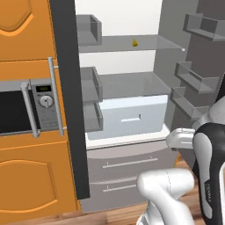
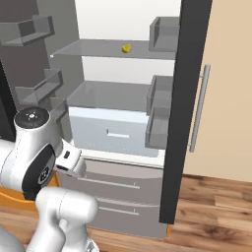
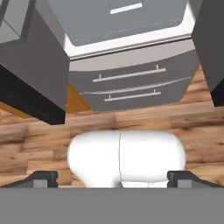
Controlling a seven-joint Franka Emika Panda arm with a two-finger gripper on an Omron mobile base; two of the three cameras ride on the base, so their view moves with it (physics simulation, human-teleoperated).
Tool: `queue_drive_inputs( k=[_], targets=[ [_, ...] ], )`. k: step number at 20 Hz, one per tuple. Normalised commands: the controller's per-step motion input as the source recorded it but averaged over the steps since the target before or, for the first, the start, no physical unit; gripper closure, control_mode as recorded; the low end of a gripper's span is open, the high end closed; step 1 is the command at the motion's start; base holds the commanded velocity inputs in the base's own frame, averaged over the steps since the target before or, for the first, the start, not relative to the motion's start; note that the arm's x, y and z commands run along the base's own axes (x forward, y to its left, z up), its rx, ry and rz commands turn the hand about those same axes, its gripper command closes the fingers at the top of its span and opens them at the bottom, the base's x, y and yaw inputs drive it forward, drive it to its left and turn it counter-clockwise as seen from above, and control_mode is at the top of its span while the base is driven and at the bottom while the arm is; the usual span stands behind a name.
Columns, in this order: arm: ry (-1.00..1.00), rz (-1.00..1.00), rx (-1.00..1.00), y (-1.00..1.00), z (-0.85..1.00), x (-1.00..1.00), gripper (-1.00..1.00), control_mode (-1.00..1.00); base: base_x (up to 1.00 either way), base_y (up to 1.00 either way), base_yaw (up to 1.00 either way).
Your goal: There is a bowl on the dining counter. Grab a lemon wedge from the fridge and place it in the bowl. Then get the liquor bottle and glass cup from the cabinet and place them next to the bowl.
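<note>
Fridge (image 1: pixel 132 66) stands with both doors swung wide. Lemon wedge (image 1: pixel 134 42) sits on the upper glass shelf (image 1: pixel 154 44), about halfway back, alone; from the right base view it's the small yellow piece (image 2: pixel 126 48) near the middle of that shelf (image 2: pixel 98 49). Nothing touching it.

Below the shelf: a second glass shelf, then a pale crisper drawer (image 1: pixel 132 115) with a slot handle. Under the fridge compartment, two grey freezer drawers (image 1: pixel 127 169) with bar handles. Door bins (image 1: pixel 90 90) on the left door, more bins (image 1: pixel 193 79) on the right door.

Left of the fridge: orange cabinets (image 1: pixel 26 30) with a built-in microwave (image 1: pixel 26 107). Beige wall panel (image 2: pixel 231 88) on the other side. Wooden floor (image 2: pixel 211 206).

Arm is folded low in front of the fridge, well below the lemon shelf. Gripper (image 3: pixel 112 178) points down at the floor; the hand view looks over the freezer drawers (image 3: pixel 127 83) and the planks. Fingertips (image 3: pixel 43 178) sit far apart at the two bottom corners, jaws spread wide, nothing between them. Gripper is well apart from the lemon wedge.
</note>
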Motion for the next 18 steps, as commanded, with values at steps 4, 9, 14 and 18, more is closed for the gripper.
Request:
queue_drive_inputs(
  k=[4,9,14,18],
  targets=[
    [0.0,0.0,0.0,0.0,0.0,0.06,-1.0,-1.0,0.0,0.0,0.0],
    [0.0,0.0,0.0,-0.07,0.0,0.26,-1.0,-1.0,0.0,0.0,0.0],
    [0.0,0.0,0.0,0.0,0.0,0.0,-1.0,1.0,0.45,-0.17,0.0],
    [0.0,0.0,0.0,0.0,0.0,0.0,-1.0,1.0,0.53,-0.16,0.0]
  ],
)
